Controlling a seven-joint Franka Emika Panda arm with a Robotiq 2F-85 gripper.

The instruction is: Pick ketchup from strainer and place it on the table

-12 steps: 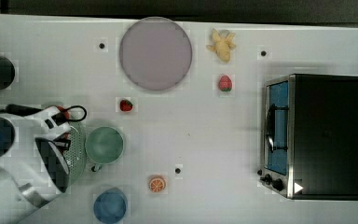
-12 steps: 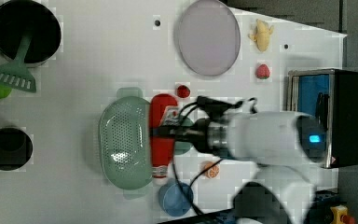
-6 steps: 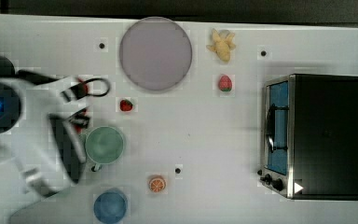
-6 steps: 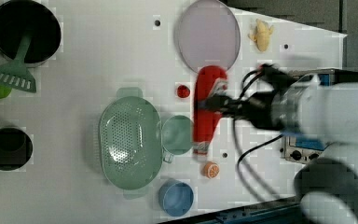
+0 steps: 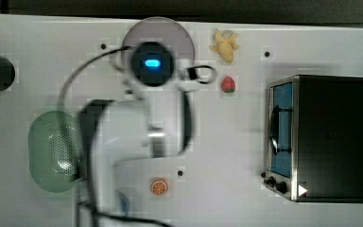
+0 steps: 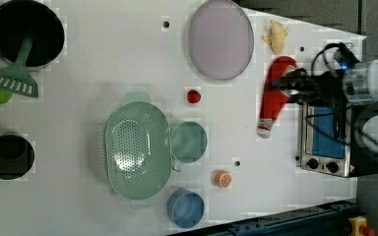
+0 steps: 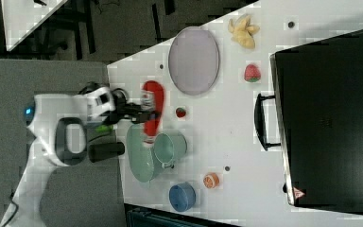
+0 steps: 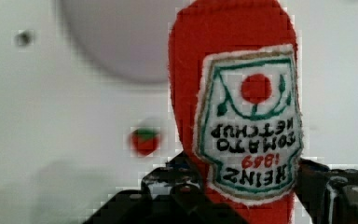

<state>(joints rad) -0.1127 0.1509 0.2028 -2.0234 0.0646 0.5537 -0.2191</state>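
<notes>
Ketchup (image 6: 274,94) is held clamped mid-body in the gripper (image 6: 295,88), lifted clear above the table (image 6: 103,59), well apart from the strainer (image 6: 137,149), which is left empty beside the green cup (image 6: 189,142), bottle hanging nearer the lilac plate (image 6: 220,39).

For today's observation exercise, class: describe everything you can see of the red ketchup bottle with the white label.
The red ketchup bottle looks soft, like stitched fabric, with a white label edged in green, showing a red tomato and the words Heinz Tomato Ketchup. A white cap closes one end. It is out of the pale green perforated strainer, held in the air by the robot's black gripper, whose fingers clamp its sides. In the left view it hangs tilted, cap lowest, by the silver toaster oven.
</notes>
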